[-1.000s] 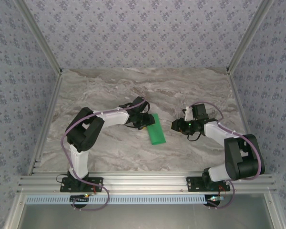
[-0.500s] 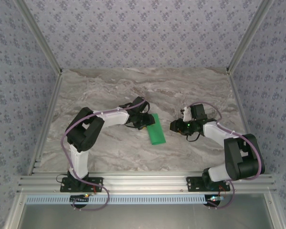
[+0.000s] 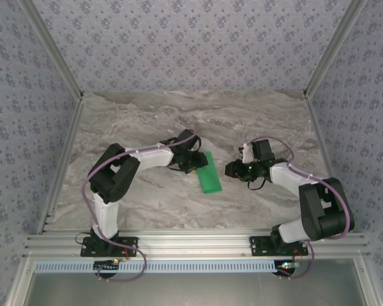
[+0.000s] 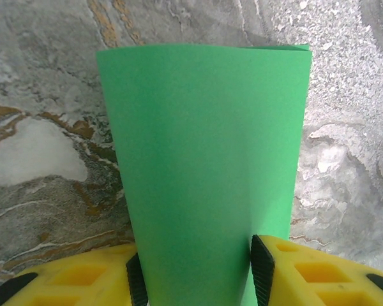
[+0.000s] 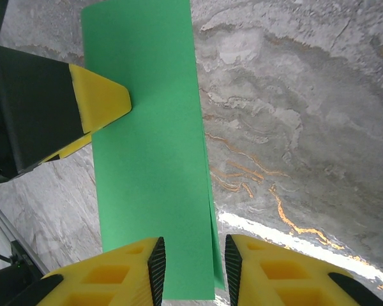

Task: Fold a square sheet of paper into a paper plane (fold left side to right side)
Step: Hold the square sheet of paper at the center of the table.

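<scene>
The green sheet of paper (image 3: 210,173) lies folded in half as a narrow strip at the table's middle, its layers slightly parted along one long edge (image 5: 210,210). My left gripper (image 3: 194,163) sits at the strip's left side, open, with the upper layer (image 4: 204,159) running between its black pads (image 4: 262,274). In the right wrist view its yellow fingertip (image 5: 102,105) rests over the paper. My right gripper (image 3: 232,169) hovers just right of the strip, open, its pads (image 5: 157,264) still clear of the paper's right edge.
The marble tabletop (image 3: 191,121) stretches bare around the paper. Aluminium rails (image 3: 191,243) run along the near edge, and patterned walls stand behind and at both sides. Both arm bases (image 3: 108,245) are bolted at the front.
My right gripper has edged leftward, closer to the paper's right edge. The left arm and the paper have stayed where they were.
</scene>
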You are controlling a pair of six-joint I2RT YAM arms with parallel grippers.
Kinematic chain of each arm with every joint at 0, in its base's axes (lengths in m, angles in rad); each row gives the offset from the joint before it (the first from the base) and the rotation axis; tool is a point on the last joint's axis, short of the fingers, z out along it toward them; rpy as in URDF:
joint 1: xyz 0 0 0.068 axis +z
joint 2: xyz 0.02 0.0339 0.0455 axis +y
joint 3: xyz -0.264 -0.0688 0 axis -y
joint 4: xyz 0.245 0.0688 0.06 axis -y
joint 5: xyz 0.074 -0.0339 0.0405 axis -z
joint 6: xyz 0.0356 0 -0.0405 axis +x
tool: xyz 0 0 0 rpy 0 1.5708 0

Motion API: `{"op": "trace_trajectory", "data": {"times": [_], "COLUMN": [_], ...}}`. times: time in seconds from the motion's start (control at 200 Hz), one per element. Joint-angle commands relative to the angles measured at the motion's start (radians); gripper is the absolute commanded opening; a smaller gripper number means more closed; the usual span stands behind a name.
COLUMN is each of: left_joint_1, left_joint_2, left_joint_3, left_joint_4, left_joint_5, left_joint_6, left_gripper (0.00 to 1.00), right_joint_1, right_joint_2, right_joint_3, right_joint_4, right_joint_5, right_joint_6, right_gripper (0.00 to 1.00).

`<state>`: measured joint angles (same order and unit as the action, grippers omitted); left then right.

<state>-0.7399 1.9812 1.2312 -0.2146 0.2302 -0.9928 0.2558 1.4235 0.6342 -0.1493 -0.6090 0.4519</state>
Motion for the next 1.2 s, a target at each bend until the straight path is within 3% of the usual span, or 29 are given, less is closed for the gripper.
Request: {"op": "trace_trajectory", "data": {"times": [0.0,0.3,0.585,1.194], "left_joint_1": [0.0,-0.002,-0.002,-0.002], "left_joint_2": [0.129,0.139,0.137,0.136], "left_joint_3": [-0.038,-0.033,-0.033,-0.032], "left_joint_4": [-0.116,-0.126,-0.127,-0.13], "left_joint_5": [-0.138,-0.143,-0.143,-0.143], "left_joint_6": [-0.055,-0.058,-0.058,-0.055], "left_gripper": [0.49,0.49,0.49,0.49], "right_joint_1": [0.014,0.041,0.099,0.141], "right_joint_2": [0.014,0.039,0.117,0.221], "right_joint_3": [0.01,0.018,0.057,0.098], "right_joint_4": [0.011,0.038,0.065,0.067], "right_joint_5": [-0.005,-0.022,-0.039,0.004], "right_joint_6": [0.005,0.022,0.038,0.039], "right_gripper": [0.32,0.3,0.16,0.16]}}
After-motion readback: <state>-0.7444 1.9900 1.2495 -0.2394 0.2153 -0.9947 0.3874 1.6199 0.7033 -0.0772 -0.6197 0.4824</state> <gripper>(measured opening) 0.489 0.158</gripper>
